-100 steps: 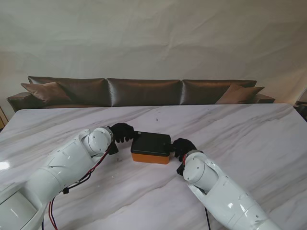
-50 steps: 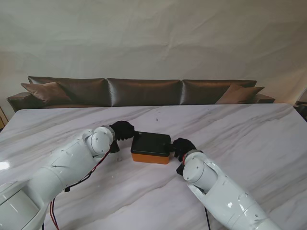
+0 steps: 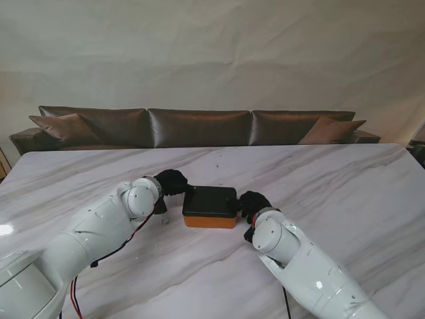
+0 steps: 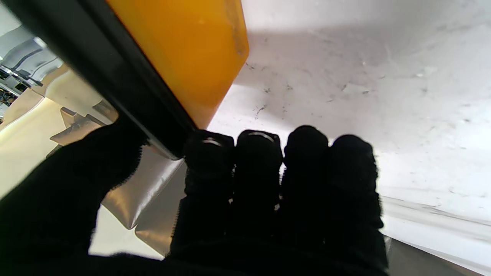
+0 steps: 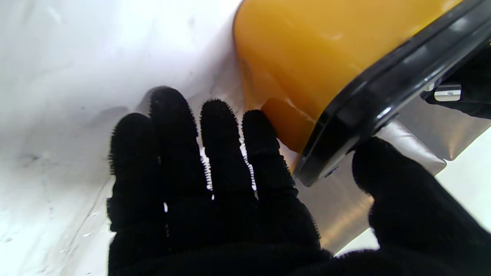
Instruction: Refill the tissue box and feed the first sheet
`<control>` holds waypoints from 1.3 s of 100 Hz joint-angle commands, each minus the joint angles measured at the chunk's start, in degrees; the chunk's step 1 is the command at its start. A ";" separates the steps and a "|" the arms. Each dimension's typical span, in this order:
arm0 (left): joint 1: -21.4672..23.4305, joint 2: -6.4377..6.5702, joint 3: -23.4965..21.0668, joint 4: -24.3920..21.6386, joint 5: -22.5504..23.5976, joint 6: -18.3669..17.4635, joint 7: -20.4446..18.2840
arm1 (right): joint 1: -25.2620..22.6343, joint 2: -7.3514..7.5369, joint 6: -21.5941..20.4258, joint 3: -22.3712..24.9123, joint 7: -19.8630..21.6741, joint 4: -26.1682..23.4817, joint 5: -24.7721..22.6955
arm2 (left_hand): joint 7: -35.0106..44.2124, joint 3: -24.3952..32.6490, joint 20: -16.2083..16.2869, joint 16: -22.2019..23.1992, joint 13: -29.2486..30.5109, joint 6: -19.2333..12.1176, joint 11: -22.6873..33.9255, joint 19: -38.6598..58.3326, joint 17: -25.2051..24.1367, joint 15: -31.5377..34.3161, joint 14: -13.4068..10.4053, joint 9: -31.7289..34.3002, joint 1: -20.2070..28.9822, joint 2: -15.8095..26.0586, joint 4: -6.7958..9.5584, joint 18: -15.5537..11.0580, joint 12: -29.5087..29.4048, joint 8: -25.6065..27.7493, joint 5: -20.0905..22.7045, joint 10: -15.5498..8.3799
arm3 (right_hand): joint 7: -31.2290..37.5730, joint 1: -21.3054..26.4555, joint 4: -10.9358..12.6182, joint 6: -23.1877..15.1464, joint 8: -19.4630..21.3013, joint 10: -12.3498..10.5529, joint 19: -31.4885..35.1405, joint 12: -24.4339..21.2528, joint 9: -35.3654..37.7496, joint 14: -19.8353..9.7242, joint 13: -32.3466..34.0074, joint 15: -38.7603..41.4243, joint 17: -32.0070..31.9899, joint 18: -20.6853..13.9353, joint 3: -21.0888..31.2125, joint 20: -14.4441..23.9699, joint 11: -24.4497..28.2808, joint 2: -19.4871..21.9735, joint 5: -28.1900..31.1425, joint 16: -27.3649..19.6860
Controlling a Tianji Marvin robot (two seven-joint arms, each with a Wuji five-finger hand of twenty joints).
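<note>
One tissue box mid-table, two hands on it: my left hand pinches the black lid's left end, right hand clamps the right end.

A brown sofa stands beyond the marble table.

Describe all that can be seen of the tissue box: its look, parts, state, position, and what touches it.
The tissue box is a low rectangular box with an orange body and a glossy black lid, both plastic-looking. The lid is on and no tissue shows. It lies flat on the marble table, near the middle. The left hand meets its left end and the right hand its right end, each with the thumb at the lid's edge and fingers by the orange side.
</note>
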 commanded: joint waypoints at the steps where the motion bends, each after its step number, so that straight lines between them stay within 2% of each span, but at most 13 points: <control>1: 1.38 -0.87 1.26 2.57 0.14 -0.27 -1.72 | 0.00 -0.52 -0.28 -0.35 0.75 0.39 0.15 | 2.08 10.45 2.45 1.60 2.81 -0.62 3.28 10.75 -0.84 4.15 4.15 2.98 9.70 -6.78 8.20 -2.67 1.15 -0.91 1.91 1.14 | -0.82 0.97 1.05 -4.33 -0.55 -1.85 1.96 0.84 0.98 0.55 0.68 -0.54 -0.23 -0.43 -0.54 -0.31 1.22 0.15 -0.38 -0.59; 13: 1.16 -1.23 2.02 3.47 0.09 -0.67 -1.90 | 0.19 -0.58 -0.37 -0.45 0.72 0.67 0.21 | 3.18 11.37 4.11 2.47 2.58 0.45 4.49 11.10 -1.38 5.58 4.76 3.08 9.83 -6.59 9.22 -2.89 1.46 -1.44 2.16 2.06 | -0.79 0.98 1.06 -4.35 -0.55 -1.76 1.96 0.85 0.97 0.48 0.74 -0.52 -0.23 -0.43 -0.48 -0.32 1.22 0.13 -0.39 -0.58; 16: 1.11 -1.27 2.18 3.60 0.14 -0.68 -1.96 | 0.24 -0.58 -0.40 -0.47 0.73 0.73 0.22 | 3.85 11.53 5.56 2.84 2.46 0.76 4.88 10.68 -1.44 5.89 4.97 3.03 9.91 -6.62 9.65 -2.98 1.36 -2.18 2.17 2.35 | -0.81 0.95 1.06 -4.34 -0.56 -1.86 1.96 0.84 0.97 0.50 0.74 -0.52 -0.23 -0.43 -0.47 -0.32 1.22 0.15 -0.43 -0.58; 29: 1.04 -1.28 3.02 3.96 0.87 -0.46 -1.81 | 0.34 -0.57 -0.47 -0.50 0.69 0.91 0.04 | 4.49 12.06 6.84 3.57 2.07 1.99 5.79 10.79 -2.19 6.94 5.74 2.93 10.64 -7.27 9.88 -2.90 1.59 -2.61 2.33 3.39 | -0.77 0.86 1.07 -4.37 -0.56 -1.88 1.95 0.84 0.99 0.49 0.71 -0.55 -0.23 -0.39 -0.44 -0.33 1.21 0.10 -0.39 -0.59; 33: 1.07 -1.15 3.36 3.79 1.39 -0.26 -1.67 | 0.35 -0.57 -0.46 -0.48 0.66 0.95 0.00 | 4.65 12.00 7.25 3.77 1.94 2.23 5.98 10.78 -2.31 7.18 5.79 2.74 10.96 -7.51 9.69 -2.94 1.61 -2.76 2.26 3.60 | -0.78 0.82 1.06 -4.33 -0.56 -1.90 1.95 0.84 0.98 0.53 0.70 -0.55 -0.24 -0.39 -0.44 -0.33 1.21 0.09 -0.44 -0.59; 41: 1.86 0.12 3.45 0.77 2.88 1.68 -1.84 | 0.38 -0.54 -0.39 -0.41 0.65 0.98 -0.13 | 4.90 11.81 8.02 4.13 1.57 2.59 6.29 10.55 -2.66 7.44 5.81 2.35 11.62 -7.88 9.05 -3.08 1.64 -2.93 1.97 3.92 | -0.76 0.81 1.06 -4.32 -0.57 -1.86 1.93 0.85 0.96 0.50 0.70 -0.54 -0.26 -0.37 -0.41 -0.34 1.22 0.10 -0.40 -0.58; 52: 2.13 1.01 4.26 -0.73 4.70 3.07 -2.07 | 0.47 -0.45 -0.30 -0.36 0.79 0.98 -0.38 | 5.02 11.50 9.04 4.64 1.10 3.22 6.71 10.24 -3.25 7.77 5.94 1.76 12.60 -8.38 7.95 -3.15 1.72 -2.98 1.56 4.54 | -0.76 0.86 1.05 -4.36 -0.58 -1.83 1.93 0.85 0.98 0.43 0.73 -0.53 -0.26 -0.40 -0.40 -0.34 1.21 0.10 -0.40 -0.58; 68: 2.67 2.46 5.03 -3.41 7.76 5.47 -2.13 | 0.54 -0.42 -0.27 -0.34 0.81 0.97 -0.51 | 4.64 11.33 10.65 5.06 1.26 4.01 6.87 10.27 -3.37 8.12 6.36 1.75 14.17 -10.12 5.76 -2.81 1.40 -3.29 1.65 5.57 | -0.74 0.71 1.04 -4.40 -0.58 -1.85 1.94 0.86 1.07 0.44 0.76 -0.52 -0.26 -0.40 -0.42 -0.34 1.23 0.08 -0.37 -0.58; 95: 3.23 3.59 5.84 -5.14 10.32 7.38 -2.27 | 0.55 -0.53 -0.35 -0.50 0.66 1.03 -0.33 | 4.36 12.16 11.68 5.38 0.65 4.90 7.00 9.61 -4.03 8.05 6.75 1.32 15.24 -10.95 3.79 -2.27 1.05 -3.47 1.53 6.69 | -0.81 0.35 1.04 -4.28 -0.62 -1.80 1.93 0.85 0.95 0.53 0.67 -0.57 -0.28 -0.37 -0.44 -0.35 1.16 0.19 -0.44 -0.59; 130: 3.87 4.43 6.62 -6.10 12.25 8.66 -2.39 | 0.78 -0.68 -0.28 -0.81 0.63 1.31 -0.07 | 4.63 13.36 13.26 5.97 0.39 6.21 7.61 9.31 -4.54 8.56 7.39 1.24 16.02 -11.33 3.01 -1.44 0.83 -3.55 1.66 8.01 | -0.90 -1.40 0.94 -4.23 -0.66 -1.66 1.89 0.86 0.93 0.63 0.59 -0.62 -0.34 -0.32 -0.84 -0.36 1.17 0.92 -0.49 -0.62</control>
